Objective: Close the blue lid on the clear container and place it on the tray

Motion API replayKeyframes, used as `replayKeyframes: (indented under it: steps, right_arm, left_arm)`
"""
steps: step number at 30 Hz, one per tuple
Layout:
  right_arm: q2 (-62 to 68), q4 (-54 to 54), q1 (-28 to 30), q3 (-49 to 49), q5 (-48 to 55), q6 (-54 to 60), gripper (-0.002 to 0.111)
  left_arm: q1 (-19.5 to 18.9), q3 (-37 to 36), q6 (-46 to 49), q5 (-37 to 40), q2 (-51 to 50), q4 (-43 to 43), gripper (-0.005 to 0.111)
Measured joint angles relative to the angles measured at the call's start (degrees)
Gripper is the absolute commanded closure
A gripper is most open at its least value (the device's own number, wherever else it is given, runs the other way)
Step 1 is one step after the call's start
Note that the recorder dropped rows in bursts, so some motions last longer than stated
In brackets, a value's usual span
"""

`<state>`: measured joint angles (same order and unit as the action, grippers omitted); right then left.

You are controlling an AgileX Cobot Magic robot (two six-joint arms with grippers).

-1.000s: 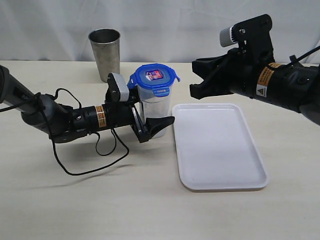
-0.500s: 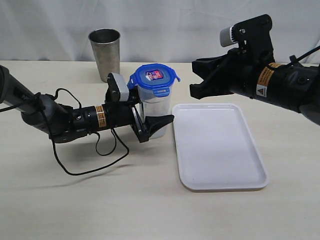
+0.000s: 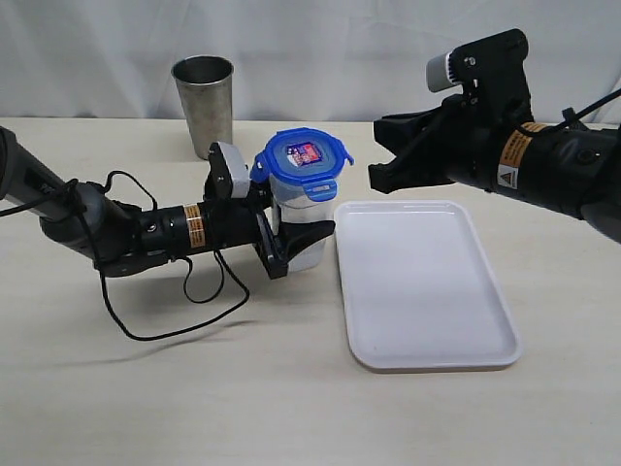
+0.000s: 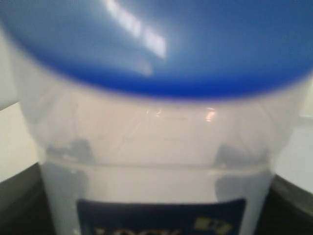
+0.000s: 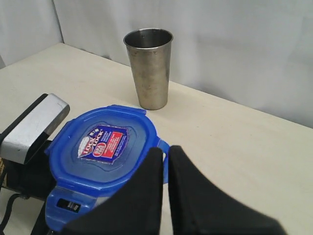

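Scene: I run the two arms from afar; the clear container (image 3: 297, 208) stands at centre frame in the exterior view, with the blue lid (image 3: 305, 157) on top.
Long axis: upright, perhaps leaning a touch toward the camera.
Lid: it sits on the mouth with the front flap folded down. One flap juts out at the right, and I cannot tell if all four are snapped.
Left gripper (image 3: 309, 225): it reaches in level from the left of the frame, with jaws standing either side of the container's lower body. The near finger lies against the wall, and they clamp it now.
Right gripper (image 5: 163, 152): fingers pressed together on nothing, hanging above and to the right of the lid, clear of it.
Tray (image 3: 427, 291): it lies flat just right of the container, with its near edge close beside the base.
Nearer arm: the left, by far.
What the move turns on: I judge it a short carry rightward over the low rim, kept upright.
Bystander: the steel tumbler (image 3: 204, 97), upper left, well apart.
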<state>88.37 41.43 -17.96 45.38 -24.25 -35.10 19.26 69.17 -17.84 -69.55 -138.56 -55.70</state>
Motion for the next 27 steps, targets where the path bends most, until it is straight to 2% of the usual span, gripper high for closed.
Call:
replayKeyframes:
  steps: [2, 5, 8, 13, 19, 22, 27]
  right_arm:
    - [0.00, 0.00, 0.00, 0.00, 0.86, -1.57, 0.103]
    - [0.00, 3.78, 0.00, 1.32, 5.16, -7.50, 0.094]
    - [0.00, 13.85, 0.00, 3.43, 9.22, -18.82, 0.084]
    - [-0.56, 32.58, 0.00, 6.35, 9.73, -40.51, 0.071]
    - [-2.94, 53.46, 0.00, 9.83, 6.24, -63.58, 0.067]
    - [-4.78, 56.65, 0.00, 10.68, 4.65, -69.42, 0.067]
    - [-8.14, 57.83, 0.00, 10.77, 1.76, -72.46, 0.067]
  left_arm:
    - [-0.26, 0.00, 0.00, -0.13, 0.00, -0.29, 0.107]
    - [-1.06, 0.00, -0.84, -0.68, 0.00, -2.13, 0.107]
    - [-2.49, 0.00, -3.16, -0.97, 0.22, -4.63, 0.107]
    - [-4.33, 0.00, -6.97, -0.39, 1.57, -10.66, 0.107]
    - [-4.60, 0.00, -10.70, 0.78, 4.25, -20.37, 0.107]
    - [-4.60, 0.00, -13.47, 0.78, 5.47, -24.01, 0.107]
    - [-5.43, -2.95, -12.94, 0.89, 8.28, -25.61, 0.107]
